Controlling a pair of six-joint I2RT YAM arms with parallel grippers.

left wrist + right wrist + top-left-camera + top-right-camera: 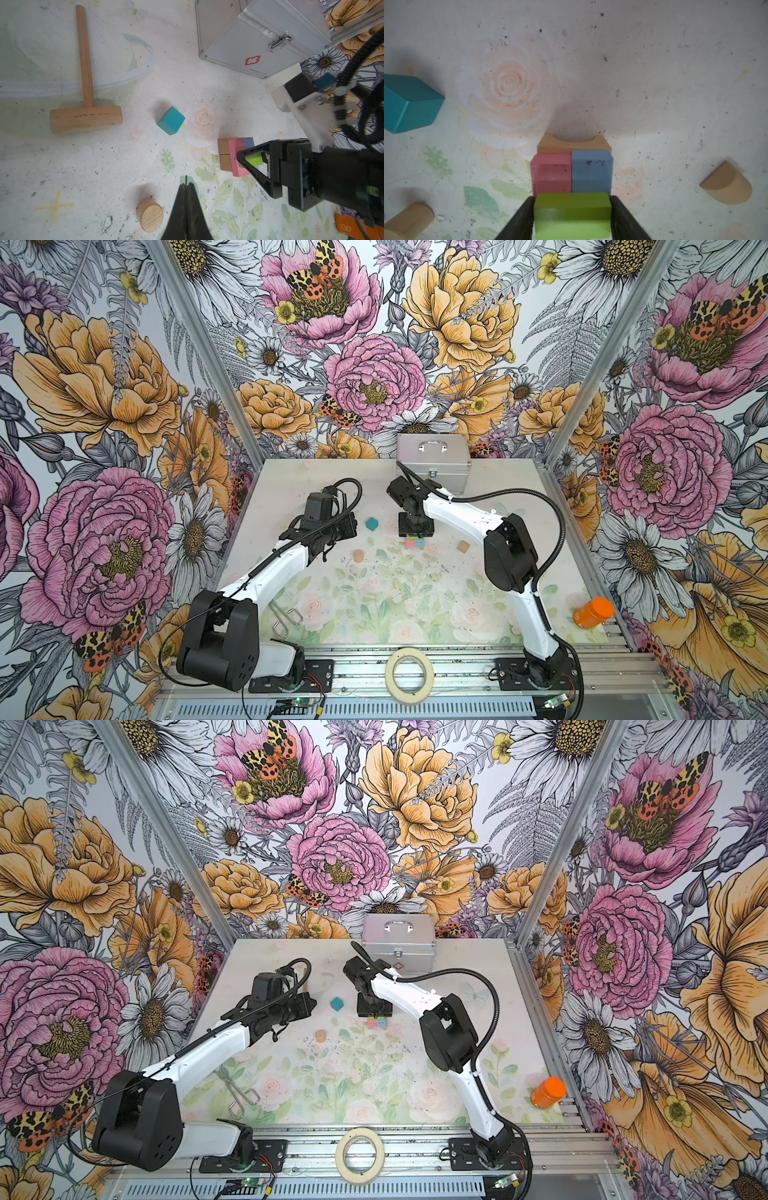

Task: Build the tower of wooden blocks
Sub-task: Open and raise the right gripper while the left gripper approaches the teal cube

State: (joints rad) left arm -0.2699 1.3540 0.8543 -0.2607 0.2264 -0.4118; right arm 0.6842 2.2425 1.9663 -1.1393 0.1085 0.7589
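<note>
Right wrist view: the right claw (571, 200) pinches the green block (572, 220) over the tower (552, 174), toward the desk's (415, 614) far edge. This looks like the placing step; next, seat it squarely, then release. Meanwhile the left claw (186, 187) is pressed together, empty.

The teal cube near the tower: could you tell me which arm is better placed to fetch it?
Probably left: the left gripper is shut, empty, with the teal cube ahead; the right gripper is shut on the green block at the tower.

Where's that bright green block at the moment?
In the right wrist view, the right tool grips the green block directly above the pink block and blue block; that's mid-table, in front of the silver case.
</note>
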